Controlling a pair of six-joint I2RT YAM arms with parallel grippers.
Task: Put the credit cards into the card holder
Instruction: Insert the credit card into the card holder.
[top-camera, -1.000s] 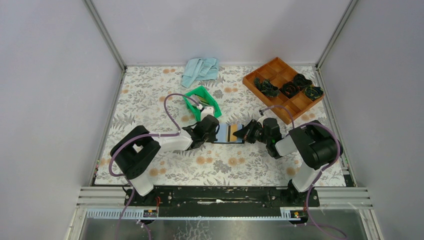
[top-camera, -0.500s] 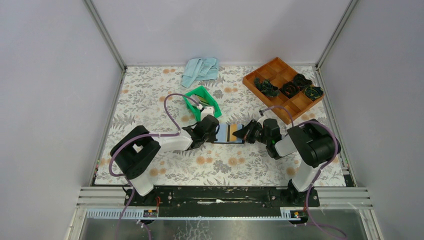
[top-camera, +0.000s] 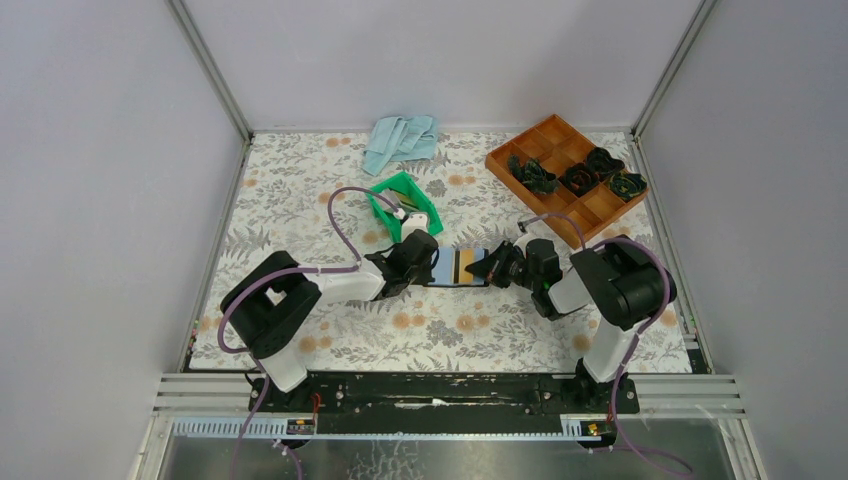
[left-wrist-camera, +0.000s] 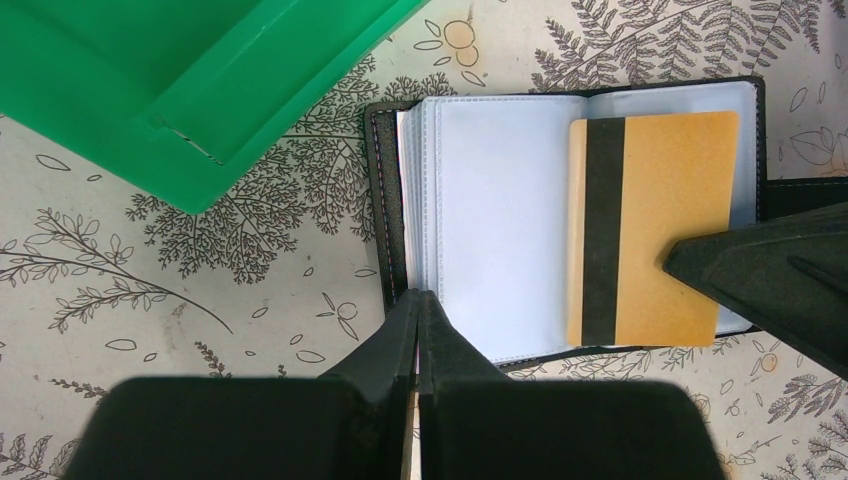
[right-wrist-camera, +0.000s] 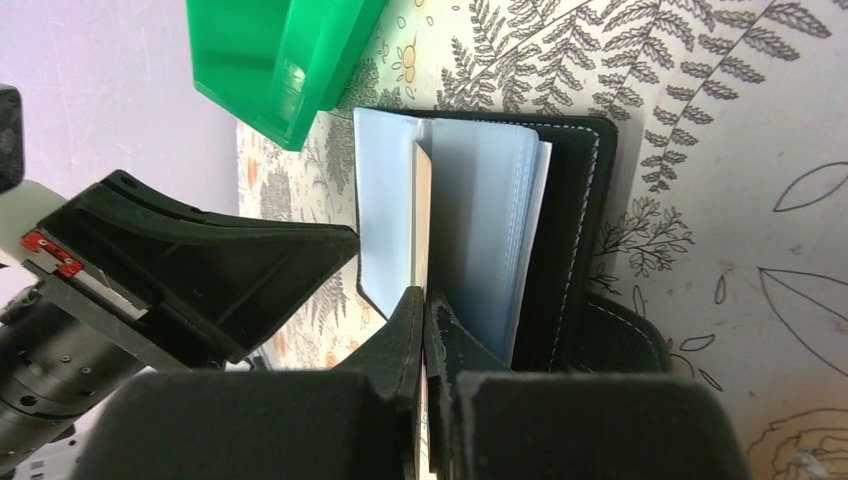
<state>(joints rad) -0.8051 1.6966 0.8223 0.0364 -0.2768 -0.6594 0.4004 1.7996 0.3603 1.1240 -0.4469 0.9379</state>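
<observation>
Right jaws grip credit card (left-wrist-camera: 660, 200); left jaws closed against card holder (left-wrist-camera: 500, 210); right elbow (top-camera: 625, 288) nudged left.

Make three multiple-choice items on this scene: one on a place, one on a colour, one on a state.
1. Where is the green bin?
A. on the table, beside the card holder
B. stacked on the card holder
C. under the card holder

2. What colour is the stripe on the credit card?
A. red
B. black
C. white

3. The card holder is:
A. folded shut
B. standing on its edge
C. lying open

Answers:
1 A, as the bin rests on the floral table next to the holder's corner.
2 B, as a black band crosses the gold card.
3 C, as its clear sleeves are spread out in the left wrist view.
</observation>
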